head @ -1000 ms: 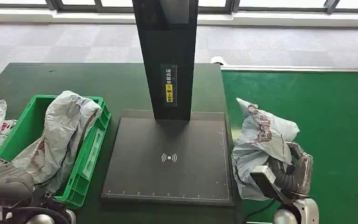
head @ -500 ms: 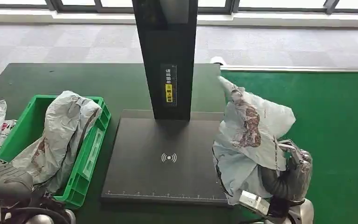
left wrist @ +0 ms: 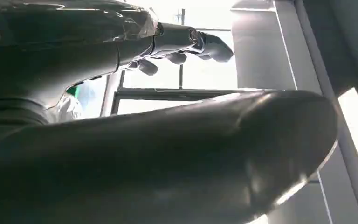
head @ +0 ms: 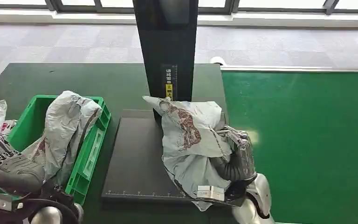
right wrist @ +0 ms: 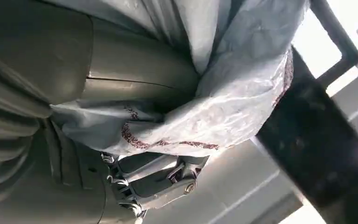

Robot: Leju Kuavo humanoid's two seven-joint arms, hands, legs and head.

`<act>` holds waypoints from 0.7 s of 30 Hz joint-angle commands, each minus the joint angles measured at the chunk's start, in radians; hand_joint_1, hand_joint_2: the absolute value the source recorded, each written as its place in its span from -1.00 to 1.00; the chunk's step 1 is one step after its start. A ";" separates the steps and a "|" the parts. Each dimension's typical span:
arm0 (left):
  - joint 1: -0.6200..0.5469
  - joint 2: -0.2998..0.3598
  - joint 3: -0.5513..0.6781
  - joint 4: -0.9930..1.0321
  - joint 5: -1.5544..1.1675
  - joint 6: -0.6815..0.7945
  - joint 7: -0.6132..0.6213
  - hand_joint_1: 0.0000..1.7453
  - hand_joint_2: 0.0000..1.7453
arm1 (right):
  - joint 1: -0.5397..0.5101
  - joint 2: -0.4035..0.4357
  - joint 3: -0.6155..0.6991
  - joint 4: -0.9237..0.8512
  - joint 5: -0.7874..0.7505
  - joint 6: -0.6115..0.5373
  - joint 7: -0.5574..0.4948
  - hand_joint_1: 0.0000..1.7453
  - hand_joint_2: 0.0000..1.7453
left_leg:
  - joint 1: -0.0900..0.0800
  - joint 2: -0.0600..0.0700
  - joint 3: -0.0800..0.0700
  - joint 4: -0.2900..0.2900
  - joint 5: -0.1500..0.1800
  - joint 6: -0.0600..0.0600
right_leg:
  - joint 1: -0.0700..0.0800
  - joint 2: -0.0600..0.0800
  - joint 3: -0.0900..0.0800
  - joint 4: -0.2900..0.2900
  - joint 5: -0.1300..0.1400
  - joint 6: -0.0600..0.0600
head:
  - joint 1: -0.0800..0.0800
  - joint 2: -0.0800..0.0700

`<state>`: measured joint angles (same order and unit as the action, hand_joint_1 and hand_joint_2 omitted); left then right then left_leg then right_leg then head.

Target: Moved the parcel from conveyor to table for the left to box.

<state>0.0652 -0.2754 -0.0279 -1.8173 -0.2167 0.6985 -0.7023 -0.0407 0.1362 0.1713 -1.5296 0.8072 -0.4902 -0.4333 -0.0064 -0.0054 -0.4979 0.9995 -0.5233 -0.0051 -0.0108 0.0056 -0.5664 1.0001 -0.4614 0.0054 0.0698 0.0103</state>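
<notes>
While right hand [head: 235, 156] grips parcel [head: 186, 135] above scanner plate [head: 135, 163], left hand [head: 7, 165] spread, empty.

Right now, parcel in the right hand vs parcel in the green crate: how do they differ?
The held parcel is gripped by the right hand over the black scanner plate; the crate parcel is touched by neither hand. The held parcel lies bunched and spread; the crate parcel leans lengthwise in the green crate, poking above its rim. Both are crumpled grey poly bags with reddish print.

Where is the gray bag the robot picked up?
In the head view, the gray parcel is in the right robot hand, over the black scanner plate, right of the green crate.
</notes>
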 commanded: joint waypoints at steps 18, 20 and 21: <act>-0.078 0.057 -0.093 0.144 0.030 0.000 0.004 -1.00 -1.00 | -0.365 -0.007 0.129 0.698 -0.067 -0.065 0.079 1.00 1.00 | 0.000 0.000 0.000 -0.001 0.002 -0.002 | 0.000 0.000 0.000 -0.001 0.002 0.000 | 0.000 0.000; -0.078 0.057 -0.093 0.144 0.030 0.000 0.004 -1.00 -1.00 | -0.365 -0.007 0.129 0.698 -0.067 -0.065 0.079 1.00 1.00 | 0.000 0.000 0.000 -0.001 0.002 -0.001 | 0.000 0.000 -0.001 0.000 0.002 0.000 | 0.000 0.000; -0.078 0.057 -0.093 0.144 0.030 0.000 0.004 -1.00 -1.00 | -0.365 -0.007 0.129 0.698 -0.067 -0.065 0.079 1.00 1.00 | 0.001 0.001 0.000 -0.003 0.004 -0.003 | 0.001 0.000 0.000 -0.003 0.004 -0.001 | 0.000 0.000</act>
<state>0.0167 -0.2552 -0.0893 -1.7277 -0.1888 0.6985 -0.7019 -0.3398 0.1354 0.2686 -0.9423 0.7446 -0.5482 -0.3567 -0.0065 -0.0059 -0.4985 0.9998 -0.5220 -0.0056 -0.0108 0.0054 -0.5674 1.0003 -0.4600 0.0055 0.0694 0.0103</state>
